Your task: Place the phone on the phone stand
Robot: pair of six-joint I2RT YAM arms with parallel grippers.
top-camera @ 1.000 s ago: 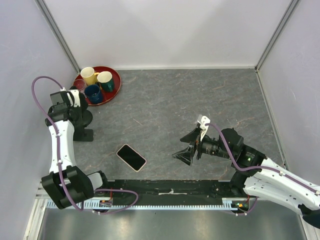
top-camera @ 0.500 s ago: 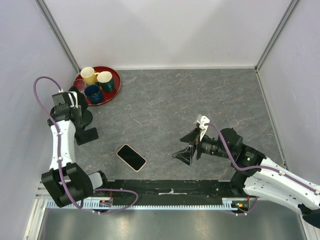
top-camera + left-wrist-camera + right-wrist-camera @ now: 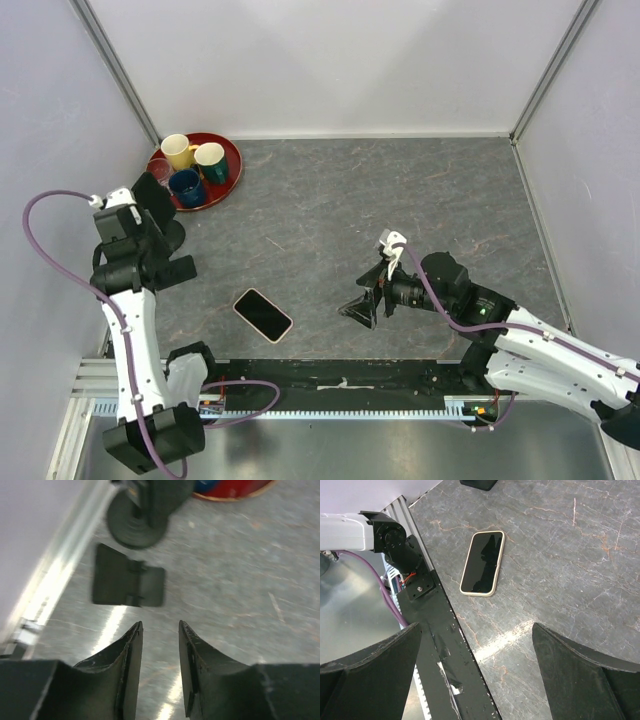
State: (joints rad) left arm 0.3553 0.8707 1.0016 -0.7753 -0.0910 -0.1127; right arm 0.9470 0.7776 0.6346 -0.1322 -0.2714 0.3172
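Left gripper [image 3: 160,626] pulled back from phone stand [image 3: 127,582]; mug tray [image 3: 228,178] behind.

White arm links [image 3: 560,360], black joints [image 3: 160,437], purple cables [image 3: 26,222], black wedge-shaped gripper fingers [image 3: 127,665].

The cream-edged, dark-screened phone [image 3: 263,315] lies flat, screen up, apart from the small black phone stand [image 3: 127,582].

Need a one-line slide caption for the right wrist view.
Right gripper open over the grey table, the phone lying flat, dark face up, ahead of it and untouched.
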